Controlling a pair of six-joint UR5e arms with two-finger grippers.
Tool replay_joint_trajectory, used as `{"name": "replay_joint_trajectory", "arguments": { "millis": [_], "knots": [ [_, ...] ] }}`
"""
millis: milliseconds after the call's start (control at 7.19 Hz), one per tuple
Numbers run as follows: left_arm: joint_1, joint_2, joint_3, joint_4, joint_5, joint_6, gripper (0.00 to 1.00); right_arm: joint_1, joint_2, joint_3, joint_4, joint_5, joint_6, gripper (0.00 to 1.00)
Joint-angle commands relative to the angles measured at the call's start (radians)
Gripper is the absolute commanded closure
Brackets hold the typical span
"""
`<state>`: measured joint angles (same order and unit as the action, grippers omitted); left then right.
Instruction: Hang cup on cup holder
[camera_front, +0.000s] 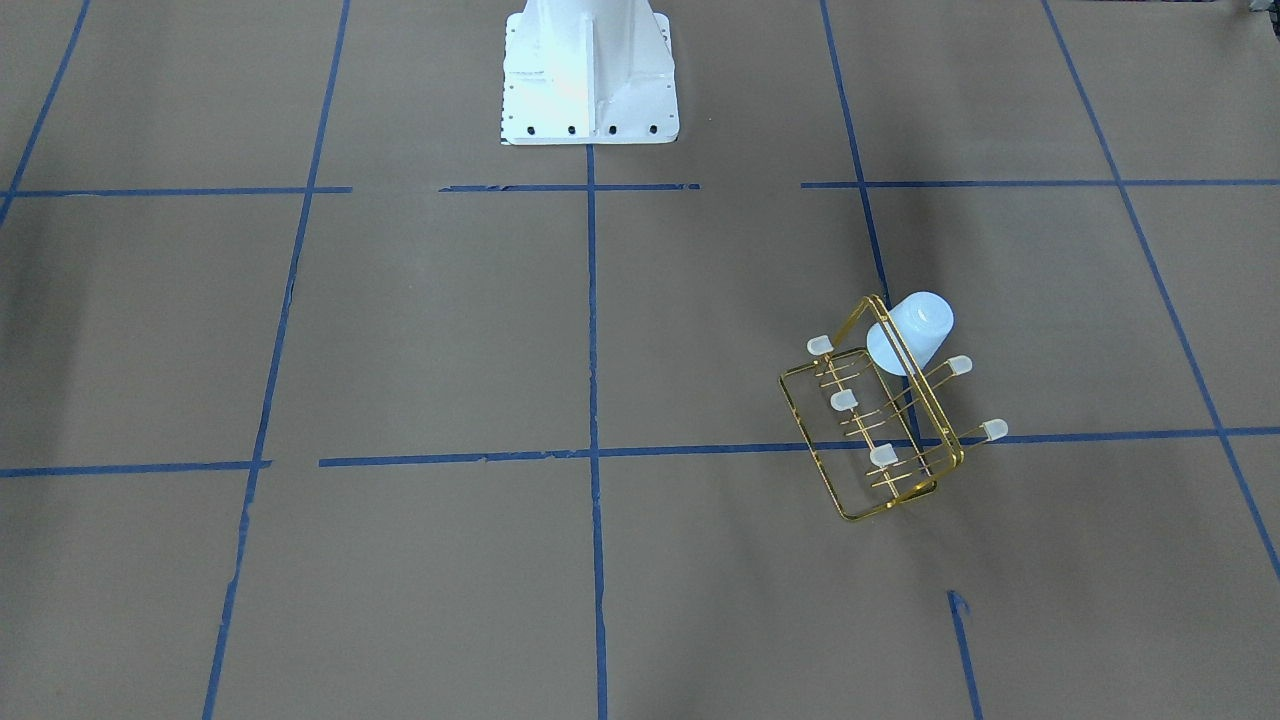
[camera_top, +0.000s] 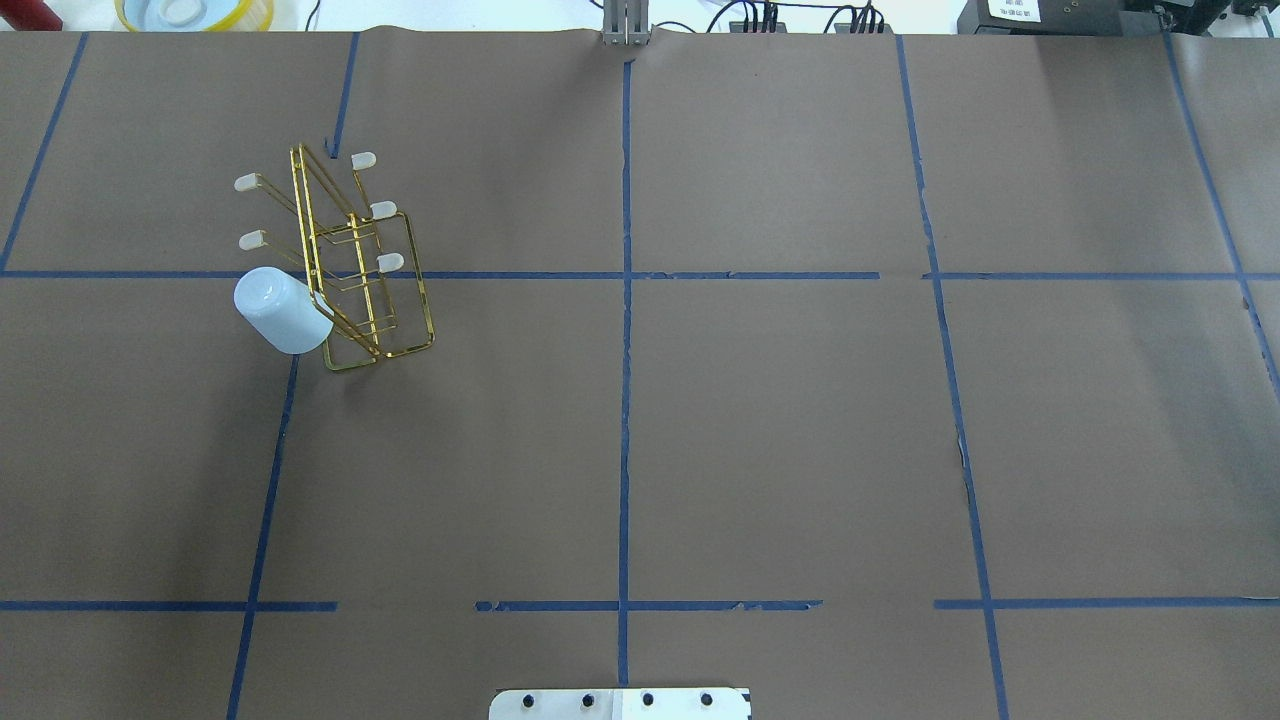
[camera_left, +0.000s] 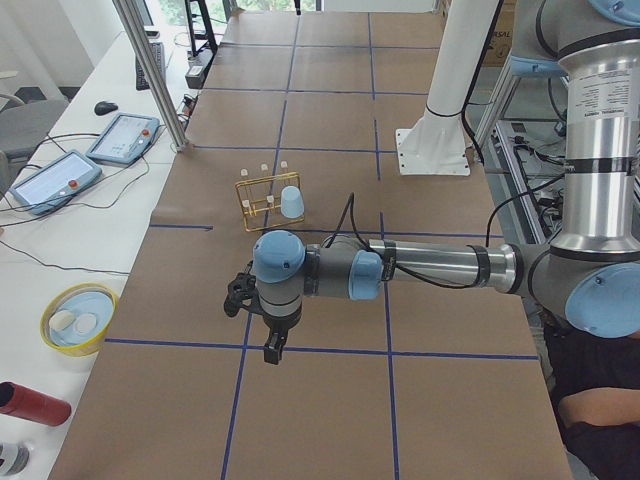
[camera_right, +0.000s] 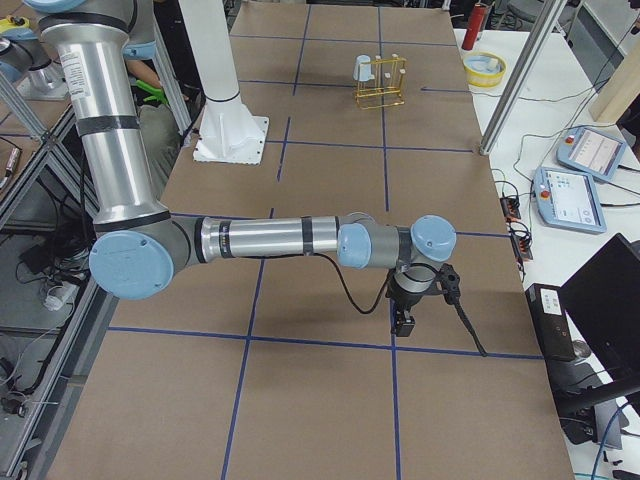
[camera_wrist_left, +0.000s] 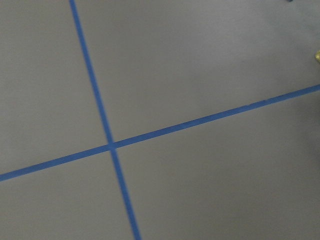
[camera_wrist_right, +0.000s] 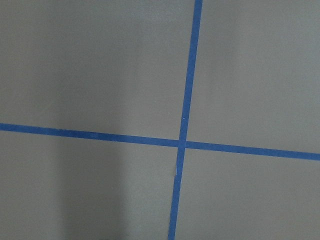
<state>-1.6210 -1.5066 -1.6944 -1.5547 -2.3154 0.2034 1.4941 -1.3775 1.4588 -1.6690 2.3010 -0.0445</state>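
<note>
Left gripper (camera_left: 272, 345), opening not determinable, hangs well apart from the cup (camera_top: 283, 310). You will find it seated on a slanted prong of the cup holder (camera_top: 355, 268), axis tilted, base outward; this gripper is the nearer one.

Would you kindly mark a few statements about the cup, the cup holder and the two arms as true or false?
1. The cup sits tilted over a prong of the cup holder. True.
2. The cup holder stands on the robot's right half of the table. False: it stands on the left half of the table.
3. Five prong caps show bare. True.
4. A gripper is clamped on the cup. False: the left gripper and the right gripper hang over bare table, far from it.
5. The left wrist view shows the cup. False: it shows blue tape lines and no cup.
</note>
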Motion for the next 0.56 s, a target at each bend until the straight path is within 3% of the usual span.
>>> {"name": "replay_joint_trajectory", "arguments": {
  "millis": [0, 417],
  "knots": [
    [-0.002, -0.012, -0.002, 0.018, -0.006, -0.001, 0.00, 0.000, 0.000, 0.000, 0.000, 0.000, 0.000, 0.00],
    [-0.002, -0.014, 0.013, 0.025, -0.012, -0.045, 0.00, 0.000, 0.000, 0.000, 0.000, 0.000, 0.000, 0.00]
  ]
}}
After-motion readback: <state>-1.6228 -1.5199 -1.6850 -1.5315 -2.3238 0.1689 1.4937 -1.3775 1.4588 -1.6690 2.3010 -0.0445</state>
